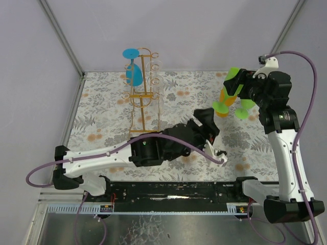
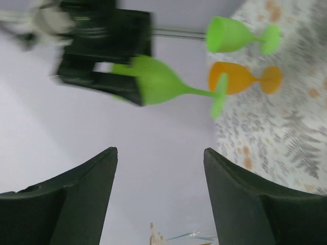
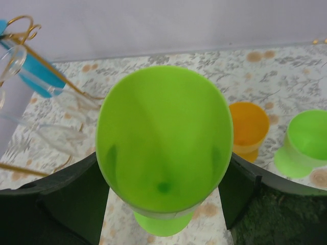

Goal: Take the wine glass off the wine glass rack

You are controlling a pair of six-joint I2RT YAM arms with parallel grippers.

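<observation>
**Right gripper clamped on a lime-green wine glass, well clear of the rack; left gripper open and empty**

My right gripper (image 3: 162,204) is closed on the bowl of the lime-green wine glass (image 3: 163,132). One finger presses each side of the bowl, and its open mouth faces my wrist camera. The glass leans slightly, with its foot well above the patterned table (image 1: 102,107).

Beneath the held glass stands an orange wine glass (image 3: 249,125). A second green wine glass (image 3: 306,140) stands beyond it, also upright on the table.

The wine glass rack (image 1: 143,94) is well apart, far to the left of my right gripper. A blue wine glass (image 1: 134,71) hangs from its top rails, foot uppermost. Clear glasses (image 3: 13,61) hang beside it on the same rack.

My left gripper (image 2: 159,153) has its fingers spread with nothing between them. It points toward the held glass from near the table's middle. The rack lies off to its left.
</observation>
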